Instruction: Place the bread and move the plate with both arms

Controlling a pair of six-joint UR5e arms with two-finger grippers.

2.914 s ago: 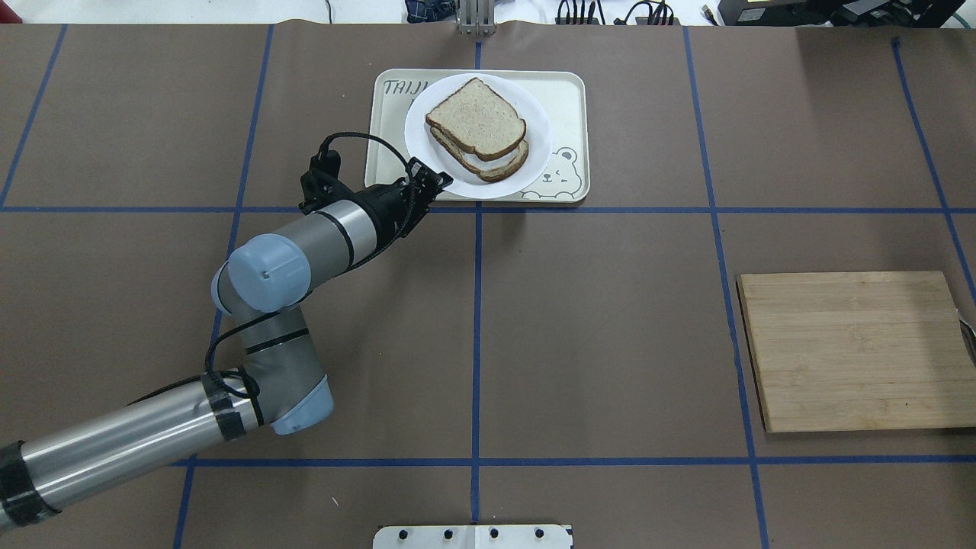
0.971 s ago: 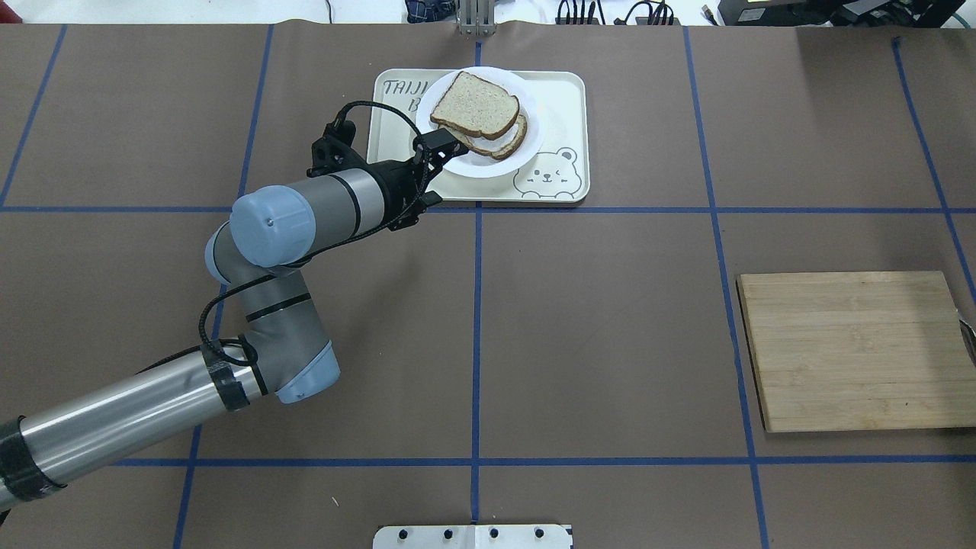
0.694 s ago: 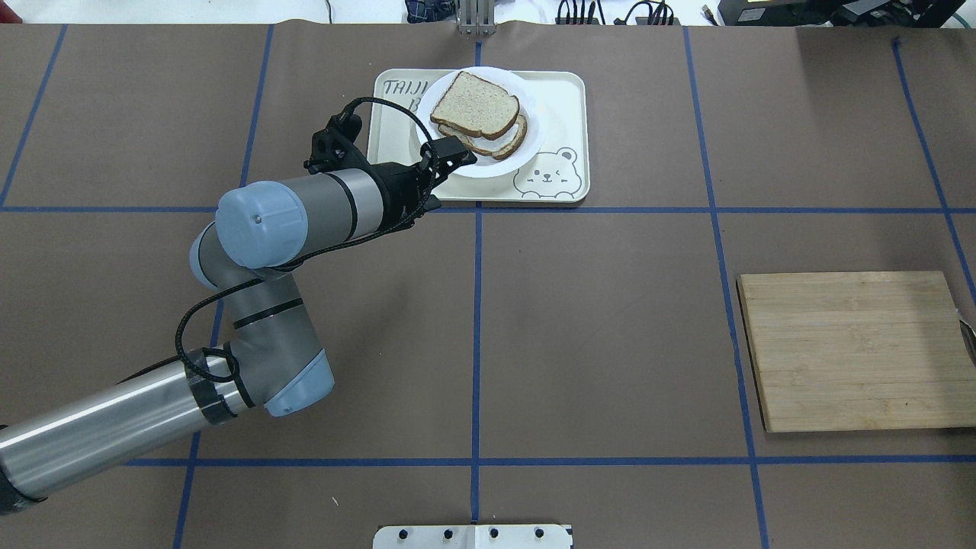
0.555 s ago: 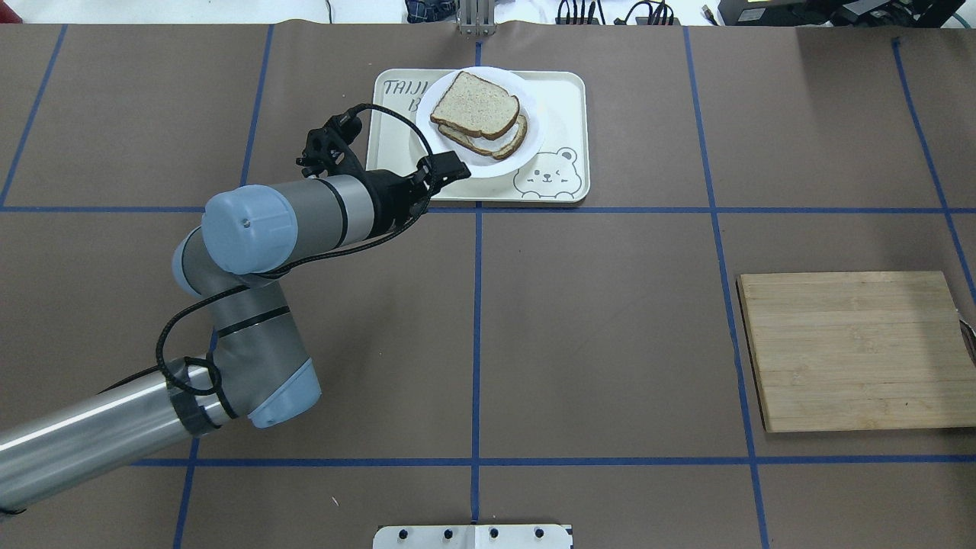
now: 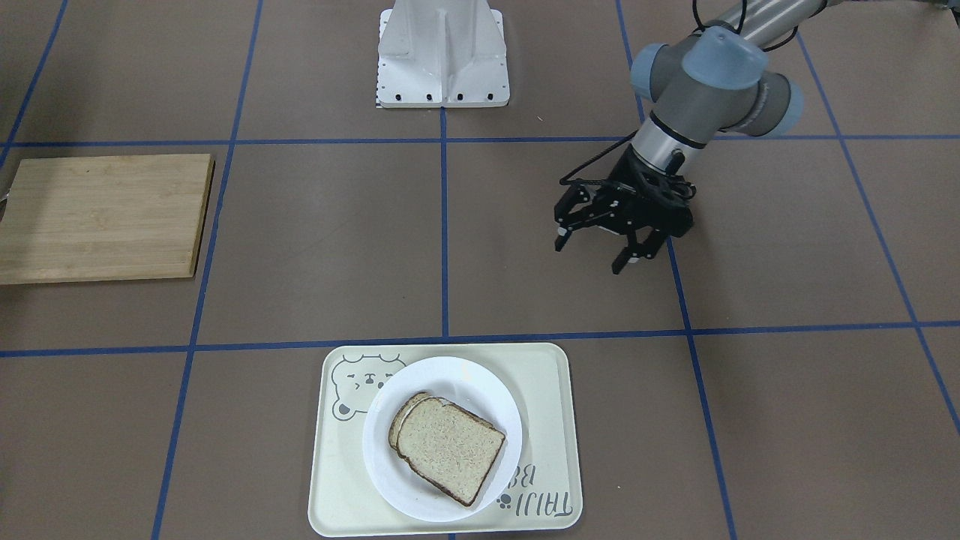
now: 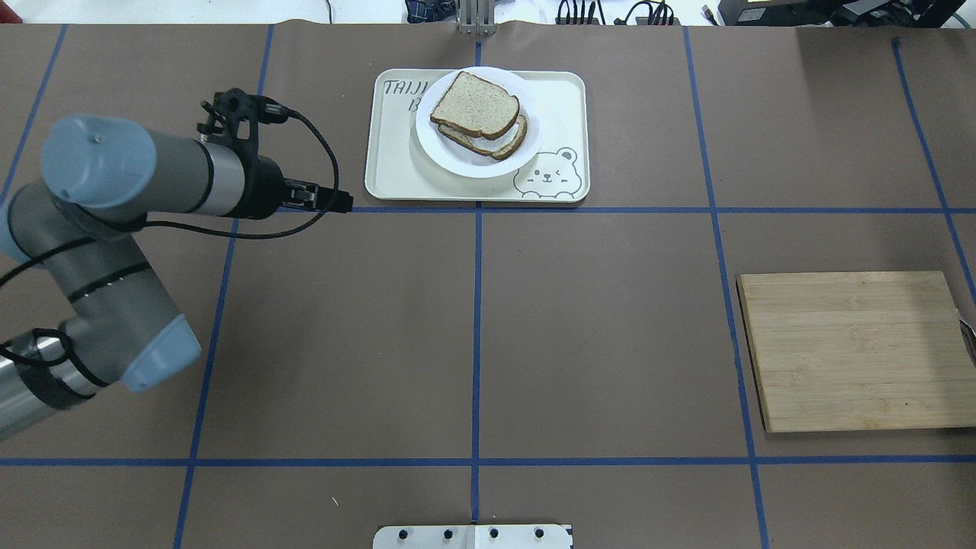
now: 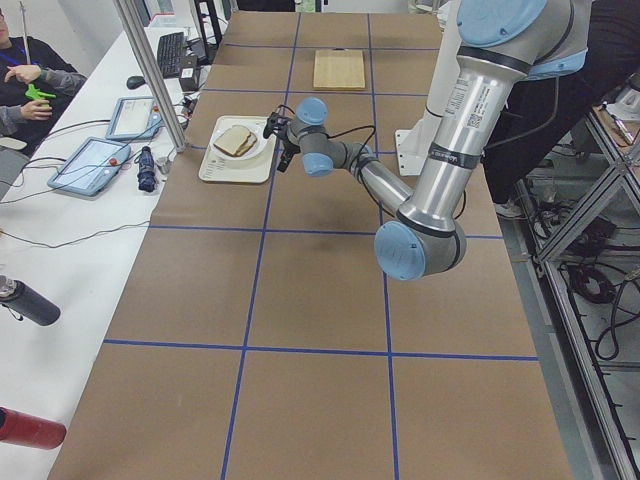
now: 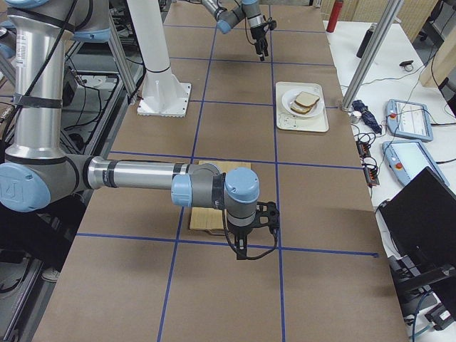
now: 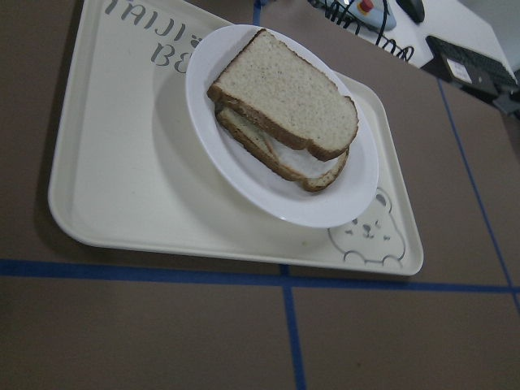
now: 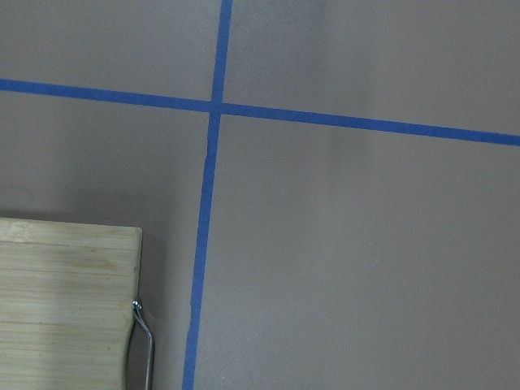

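Left arm (image 6: 152,179): silver-grey tube, pale blue joint caps (image 6: 91,156), black tape bands (image 6: 46,375), black cable (image 6: 324,142) looping to the black two-finger left claw (image 5: 592,253). Right arm (image 8: 135,174): same colours. White base (image 5: 442,52), dark screws (image 5: 428,97) along its 6 o'clock edge.

The surface (image 6: 610,343) is covered in matte brown paper, ruled into large squares by blue tape lines (image 6: 476,343). Along one long side of the surface runs a white bench (image 7: 50,270) carrying two tablets (image 7: 92,163) and a keyboard (image 7: 168,52). A silver metal post (image 7: 150,75) rises at that edge. Off the surface's opposite side, cables (image 7: 605,300) lie on grey floor (image 7: 600,420). Lighting is even, with soft shadows.
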